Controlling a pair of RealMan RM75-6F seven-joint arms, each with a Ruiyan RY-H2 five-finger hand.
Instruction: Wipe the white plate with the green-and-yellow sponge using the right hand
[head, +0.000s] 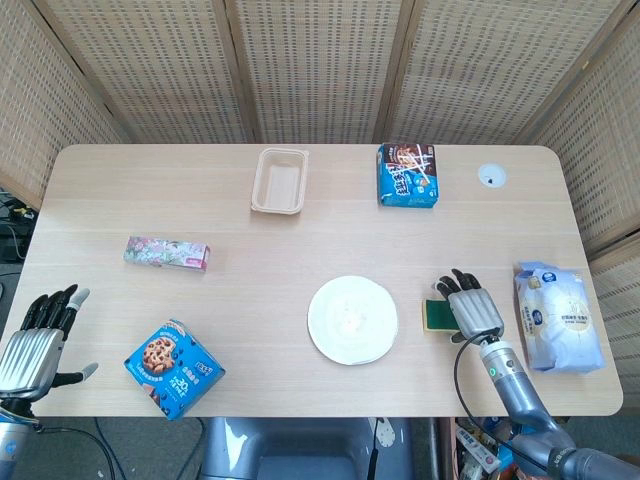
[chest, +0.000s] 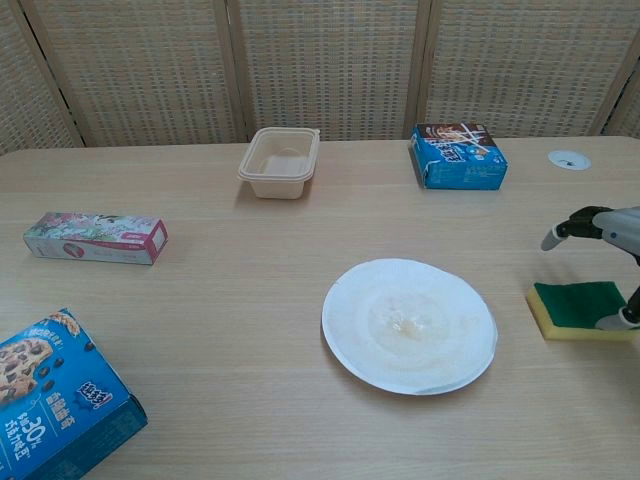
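R hand (head: 471, 313) fingers spread, holding nothing, over sponge (chest: 577, 308) | sponge flat on table, just right of plate (chest: 409, 325), apart | lower straight, pinch long edges, lift clear before sliding left | L hand (head: 38, 340) idle, fingers apart

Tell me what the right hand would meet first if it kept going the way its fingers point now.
Probably the sponge: the right hand hovers over it, open, fingers curling down toward its green top. Whether they touch it yet cannot be told; height is unclear in both views.
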